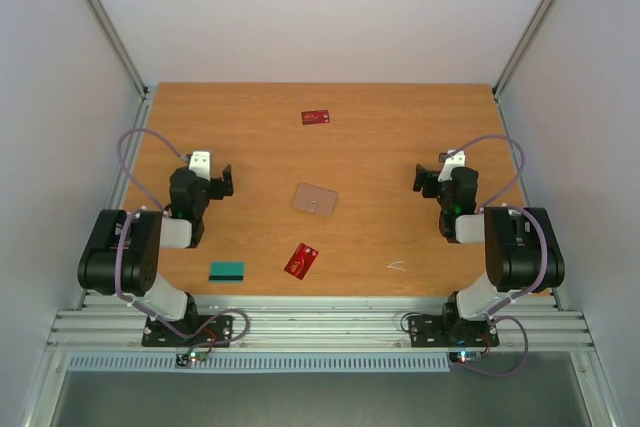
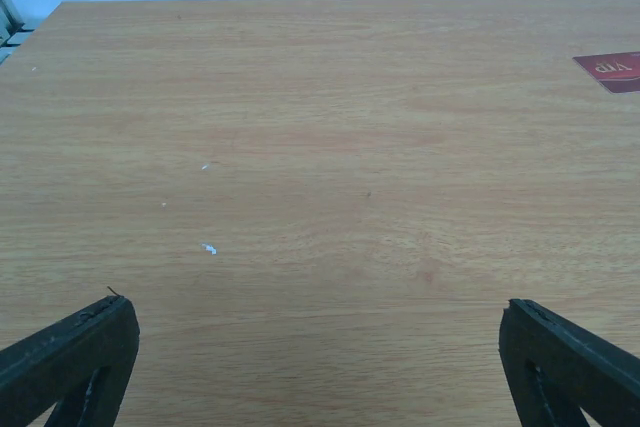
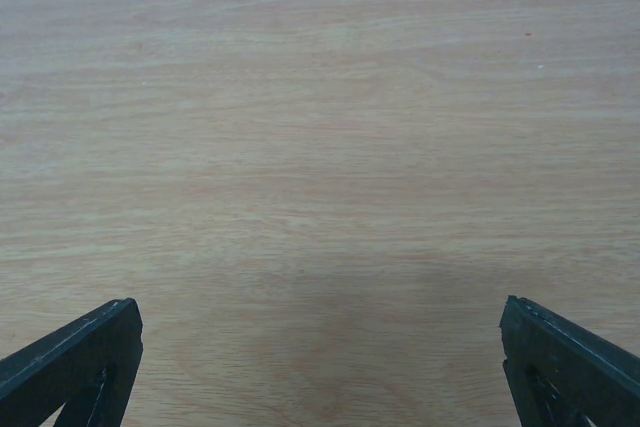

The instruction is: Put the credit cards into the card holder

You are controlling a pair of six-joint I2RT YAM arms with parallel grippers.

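The tan-brown card holder (image 1: 315, 199) lies flat at the table's middle. One red card (image 1: 316, 117) lies at the far middle; its corner also shows in the left wrist view (image 2: 611, 70). A second red card (image 1: 301, 260) lies near the front middle. The teal-green card (image 1: 227, 270) lies at the front left, beside the left arm. My left gripper (image 1: 217, 183) is open and empty at the left, above bare wood (image 2: 320, 347). My right gripper (image 1: 433, 178) is open and empty at the right (image 3: 320, 347).
A tiny white scrap (image 1: 397, 266) lies at the front right. Grey walls and metal frame rails (image 1: 100, 12) enclose the wooden table (image 1: 390, 127). Small white specks (image 2: 208, 248) lie on the wood ahead of the left gripper.
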